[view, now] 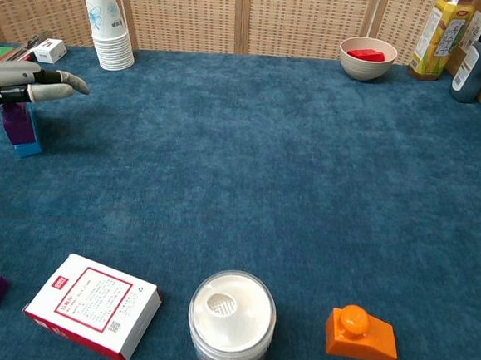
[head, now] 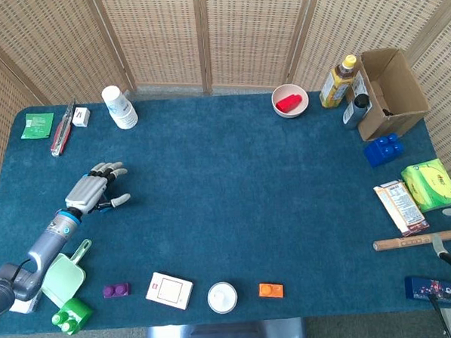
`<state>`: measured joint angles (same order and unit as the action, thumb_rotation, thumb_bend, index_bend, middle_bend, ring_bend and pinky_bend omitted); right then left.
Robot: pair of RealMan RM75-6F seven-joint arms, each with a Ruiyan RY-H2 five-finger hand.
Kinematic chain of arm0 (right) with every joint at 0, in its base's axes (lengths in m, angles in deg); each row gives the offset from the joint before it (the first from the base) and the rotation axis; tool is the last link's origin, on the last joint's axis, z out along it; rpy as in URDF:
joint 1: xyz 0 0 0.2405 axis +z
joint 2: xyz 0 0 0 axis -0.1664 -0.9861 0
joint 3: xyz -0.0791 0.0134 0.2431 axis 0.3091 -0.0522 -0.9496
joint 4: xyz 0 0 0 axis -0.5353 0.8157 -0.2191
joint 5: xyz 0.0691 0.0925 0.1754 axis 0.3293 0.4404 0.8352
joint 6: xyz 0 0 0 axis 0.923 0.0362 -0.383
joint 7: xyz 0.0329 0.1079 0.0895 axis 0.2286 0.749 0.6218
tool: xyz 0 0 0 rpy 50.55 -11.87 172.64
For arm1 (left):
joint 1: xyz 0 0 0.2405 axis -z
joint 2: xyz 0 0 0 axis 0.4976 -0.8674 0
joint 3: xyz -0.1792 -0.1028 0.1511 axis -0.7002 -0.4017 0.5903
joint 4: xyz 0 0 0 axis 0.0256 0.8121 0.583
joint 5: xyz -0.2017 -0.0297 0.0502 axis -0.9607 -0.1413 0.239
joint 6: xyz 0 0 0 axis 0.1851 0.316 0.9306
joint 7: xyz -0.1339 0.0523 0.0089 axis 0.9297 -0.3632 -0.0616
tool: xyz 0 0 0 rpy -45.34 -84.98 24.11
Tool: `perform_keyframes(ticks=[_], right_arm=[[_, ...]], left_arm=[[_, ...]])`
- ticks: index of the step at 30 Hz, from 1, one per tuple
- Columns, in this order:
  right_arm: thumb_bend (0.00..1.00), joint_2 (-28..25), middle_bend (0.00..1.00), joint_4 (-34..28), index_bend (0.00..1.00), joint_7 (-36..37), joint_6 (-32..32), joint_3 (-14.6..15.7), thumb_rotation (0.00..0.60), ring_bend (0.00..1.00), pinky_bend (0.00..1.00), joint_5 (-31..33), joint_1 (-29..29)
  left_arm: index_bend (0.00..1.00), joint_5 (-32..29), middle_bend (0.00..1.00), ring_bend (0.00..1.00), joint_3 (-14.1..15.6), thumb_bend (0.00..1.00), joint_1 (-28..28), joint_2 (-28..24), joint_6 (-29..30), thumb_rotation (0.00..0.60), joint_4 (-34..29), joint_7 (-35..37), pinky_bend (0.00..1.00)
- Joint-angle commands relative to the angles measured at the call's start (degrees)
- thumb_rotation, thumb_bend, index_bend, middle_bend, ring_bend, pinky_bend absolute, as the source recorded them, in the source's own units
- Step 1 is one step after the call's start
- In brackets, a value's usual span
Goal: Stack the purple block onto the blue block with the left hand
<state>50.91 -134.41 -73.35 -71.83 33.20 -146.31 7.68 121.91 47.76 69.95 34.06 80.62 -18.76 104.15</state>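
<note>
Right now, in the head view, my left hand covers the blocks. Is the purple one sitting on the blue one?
Observer: Yes. The chest view shows the purple block standing upright on the blue block.
Operator: Is the hand gripping it?
Observer: No. The left hand is above the purple block with its fingers stretched out flat, holding nothing. I cannot tell whether it brushes the top.
</note>
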Motion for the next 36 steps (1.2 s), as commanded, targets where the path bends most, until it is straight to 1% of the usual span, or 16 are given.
perform_keyframes(ticks=[1,11,27,36], right_arm=[[0.28,-0.2,0.14,0.0,0.35,0.2,-0.3,-0.1,0.6,0.0,0.0,0.1,-0.2],[0.28,-0.3,0.14,-0.1,0.35,0.2,-0.6,-0.2,0.6,0.0,0.0,-0.2,-0.3],[0.28,-0.5,0.14,-0.8,0.35,0.8,-1.0,-0.3,0.6,0.0,0.0,-0.4,-0.6],[0.28,-0.5,0.14,-0.9,0.35,1.0,-1.0,-0.3,0.6,0.0,0.0,-0.5,-0.7]], left_arm=[[0.12,0.1,0.01,0.0,-0.1,0.15,-0.1,0.8,0.0,0.0,1.3,-0.4,0.0],[0.12,1.1,0.01,0.0,0.4,0.15,-0.4,3.2,0.0,0.0,5.4,-0.5,0.0],[0.11,1.6,0.0,0.0,0.5,0.16,-1.1,5.5,0.5,0.0,9.3,2.7,0.0],[0.11,2.0,0.0,0.0,0.7,0.16,-1.6,6.5,1.1,0.0,11.3,3.3,0.0]])
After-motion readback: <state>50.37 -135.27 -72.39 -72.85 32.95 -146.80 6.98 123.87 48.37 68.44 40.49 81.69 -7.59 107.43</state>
